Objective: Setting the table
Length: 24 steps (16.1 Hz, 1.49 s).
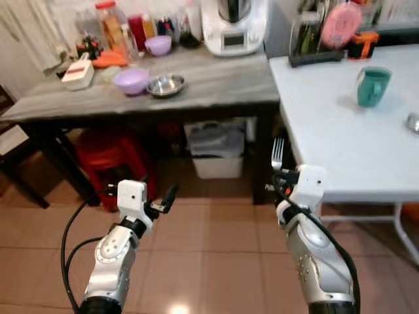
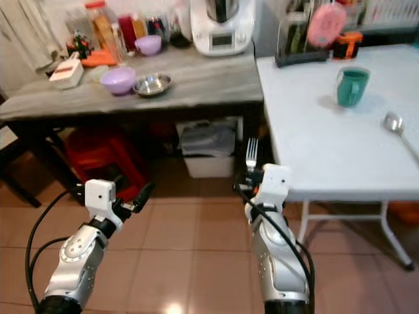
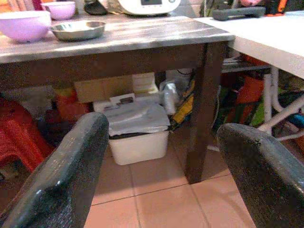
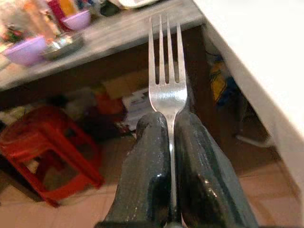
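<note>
Standing ahead are a white bench [image 1: 340,131] carrying a green mug [image 1: 372,86] and a grey bench [image 1: 209,82] beside it. Right gripper [image 4: 170,137] is pinching a fork [image 4: 166,71] level, tines forward, just beside the white bench's left edge. Left gripper [image 3: 161,156] is held out level, fingers [image 3: 61,175] spread wide, holding nothing.

Terracotta tile floor [image 1: 216,261] underfoot, glossy enough to catch a spot of overhead light. Ahead, a grey wood-grain tabletop [image 1: 216,82] on dark legs, crowded along its far edge (jars, bowls, a white kitchen appliance [image 1: 234,26]). Beneath it, a red plastic stool [image 1: 108,160] and a white bin [image 1: 218,152] lined with a grey bag. Just beside it to the right, a white tabletop [image 1: 340,137] on white metal legs.
</note>
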Available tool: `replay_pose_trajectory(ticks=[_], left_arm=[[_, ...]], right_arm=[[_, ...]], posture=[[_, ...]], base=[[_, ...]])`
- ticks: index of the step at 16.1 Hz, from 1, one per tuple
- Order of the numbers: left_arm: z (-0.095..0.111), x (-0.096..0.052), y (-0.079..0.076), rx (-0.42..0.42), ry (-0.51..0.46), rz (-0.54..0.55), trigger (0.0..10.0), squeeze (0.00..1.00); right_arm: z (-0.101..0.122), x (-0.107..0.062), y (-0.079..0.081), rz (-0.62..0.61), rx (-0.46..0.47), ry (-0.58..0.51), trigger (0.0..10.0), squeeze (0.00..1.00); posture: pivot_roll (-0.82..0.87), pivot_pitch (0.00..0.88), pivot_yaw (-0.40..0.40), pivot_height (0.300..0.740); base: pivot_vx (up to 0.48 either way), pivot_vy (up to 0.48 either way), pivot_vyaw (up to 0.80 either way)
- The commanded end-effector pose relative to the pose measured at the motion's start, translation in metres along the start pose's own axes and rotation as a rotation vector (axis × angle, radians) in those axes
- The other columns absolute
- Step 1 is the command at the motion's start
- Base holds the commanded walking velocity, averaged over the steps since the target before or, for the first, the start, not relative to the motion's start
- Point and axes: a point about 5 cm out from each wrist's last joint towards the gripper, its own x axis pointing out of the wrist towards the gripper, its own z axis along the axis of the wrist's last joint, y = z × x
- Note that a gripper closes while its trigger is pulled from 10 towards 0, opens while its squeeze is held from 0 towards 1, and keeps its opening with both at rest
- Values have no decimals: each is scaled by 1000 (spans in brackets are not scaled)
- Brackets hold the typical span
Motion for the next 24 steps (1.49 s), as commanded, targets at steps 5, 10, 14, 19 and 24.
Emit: replay_pose_trajectory(ticks=[5,10,14,19,24], left_arm=[[1,0,4,21,2,13,10000,0],[4,-4,19,72,-12,115,10000,0],[0,-25,35,94,8,189,10000,0],[-10,-50,40,109,30,239,10000,0],[-7,-52,28,76,12,162,10000,0]], right_arm=[[3,0,1,3,6,-13,10000,0],[6,-7,-7,-1,-103,-61,10000,0],[5,-17,-22,-27,-175,-74,10000,0],[-2,-35,-33,-40,-232,-86,10000,0],[-1,-35,-27,-12,-254,-103,10000,0]], posture=[[-75,0,124,740],[-72,0,121,740],[-69,0,125,740],[-56,0,114,740],[-51,0,115,740]], base=[[0,426,0],[0,425,0],[0,422,0],[0,144,0],[0,0,0]])
